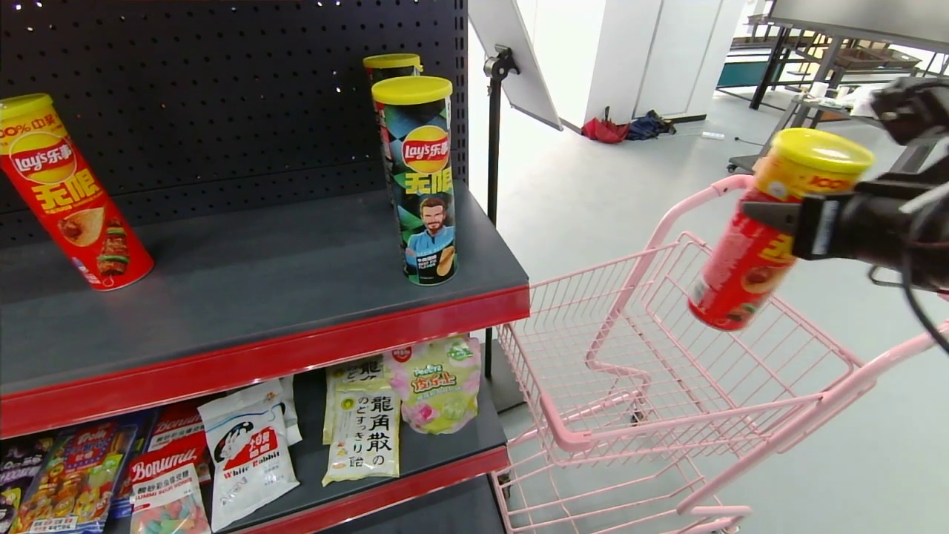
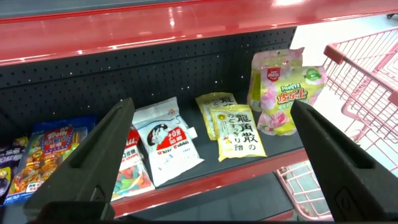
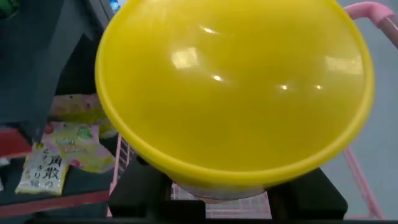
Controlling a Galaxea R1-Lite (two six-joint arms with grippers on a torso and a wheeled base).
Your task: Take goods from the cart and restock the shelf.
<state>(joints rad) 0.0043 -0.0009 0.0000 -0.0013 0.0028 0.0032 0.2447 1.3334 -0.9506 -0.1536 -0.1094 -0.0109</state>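
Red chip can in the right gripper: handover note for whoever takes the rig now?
Right gripper: shut on the red chip can, held tilted over the pink cart.
Left gripper: open, facing snack bags on the lower shelf.
Done: three cans on the top shelf.
Left: set the held can on the top shelf.

The upper shelf [image 1: 259, 285] carries one red can [image 1: 70, 196] and two dark cans [image 1: 422, 178]; snack bags [image 1: 248, 452] lie below.
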